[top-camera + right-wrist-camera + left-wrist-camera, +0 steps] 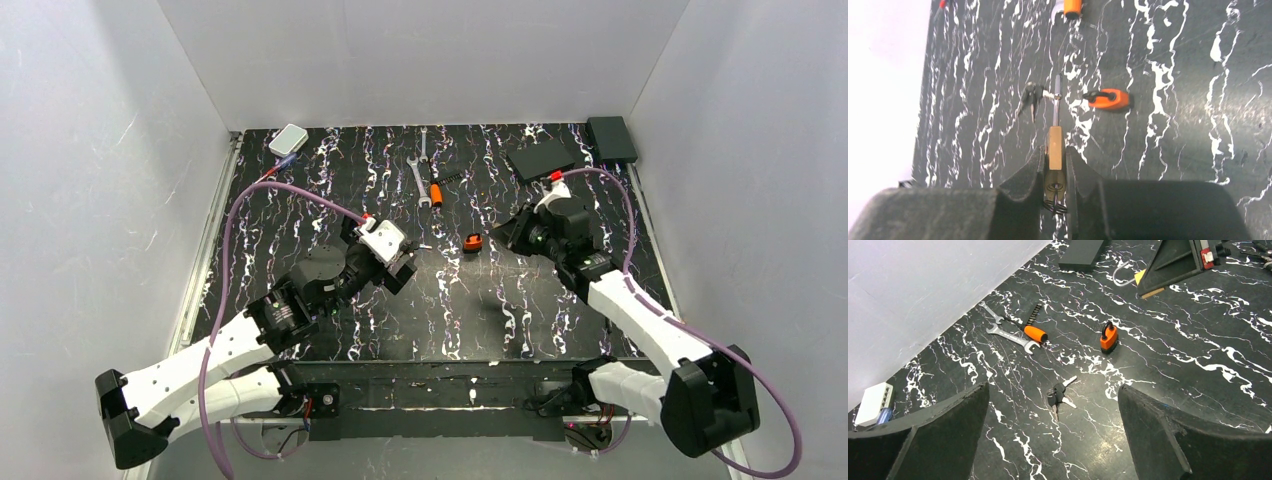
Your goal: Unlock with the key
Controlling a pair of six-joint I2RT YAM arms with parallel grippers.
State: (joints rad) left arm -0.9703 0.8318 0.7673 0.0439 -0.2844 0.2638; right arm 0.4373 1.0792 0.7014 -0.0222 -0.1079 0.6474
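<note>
**Two robot arms over a black marbled table, the key lying loose on it**

Two white arms reach in from the near edge of a black table [300, 200] with white veining. The left gripper [398, 268] sits nearest, left of centre. Its jaws are spread wide and have hold of nothing. In the left wrist view its two dark fingers [928, 440] frame the bottom corners, with bare tabletop between them.

Just beyond those fingers lies the key [1058, 394]. It is a small silvery key on a dark bunch, flat on the table near the middle, and neither gripper touches it. A little farther on and to the right stands an orange padlock [1109, 337] with a dark shackle, apart from the key.

To the right of that, the right gripper [1054, 159] points in towards the centre. Its jaws are closed on a small brass padlock [1055, 142], seen edge-on, with the silver shackle sticking out ahead of the fingertips towards the key.

Farther back, near the middle, lie silver wrenches [419, 172] and an orange-handled screwdriver [436, 192], close together. A white box [288, 139] sits at the far left corner. A flat black plate [540, 160] and a black box [611, 138] sit at the far right.
</note>
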